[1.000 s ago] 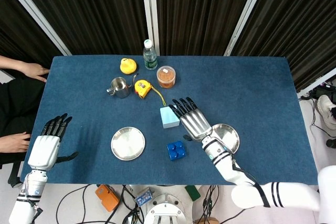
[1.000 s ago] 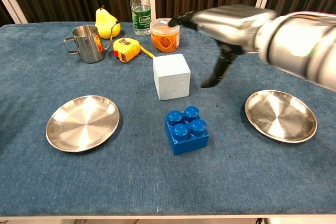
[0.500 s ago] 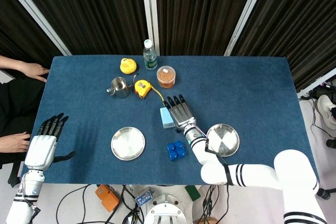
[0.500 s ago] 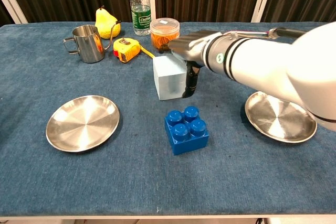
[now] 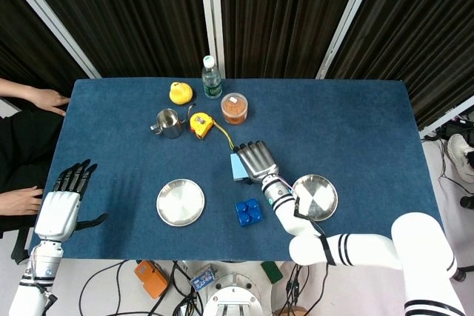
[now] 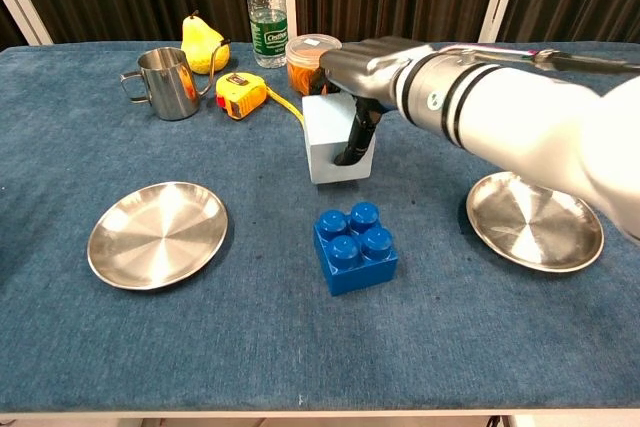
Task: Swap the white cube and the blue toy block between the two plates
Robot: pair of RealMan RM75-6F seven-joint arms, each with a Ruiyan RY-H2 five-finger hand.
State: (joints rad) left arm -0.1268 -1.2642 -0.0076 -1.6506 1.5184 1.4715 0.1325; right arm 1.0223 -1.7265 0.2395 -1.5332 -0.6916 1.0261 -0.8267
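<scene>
Head view shows us a blue-covered counter [image 5: 355, 131] from above. Our right robot hand [image 5: 255, 159] is at the white cube [image 5: 238, 167] near the middle, fingers behind its far side. In the chest view the right robot hand [image 6: 365, 67] reaches around the white cube [image 6: 330, 152] from the right, with a dark thumb pressed down against its front face; it appears to grip the cube, though we cannot tell whether the cube is lifted off the cloth. The blue toy block [image 6: 355, 247] sits on the counter just in front of the cube, apart from it. One steel plate [image 6: 157, 234] lies to the left and another plate [image 6: 534, 220] to the right, both bare. Our left robot hand [image 5: 61, 209] hovers at the counter's left edge with fingers spread, holding nothing. Toward the back stand a metal cup [image 6: 166, 82], a yellow tape measure [image 6: 241, 95] and a water bottle [image 6: 266, 9].
</scene>
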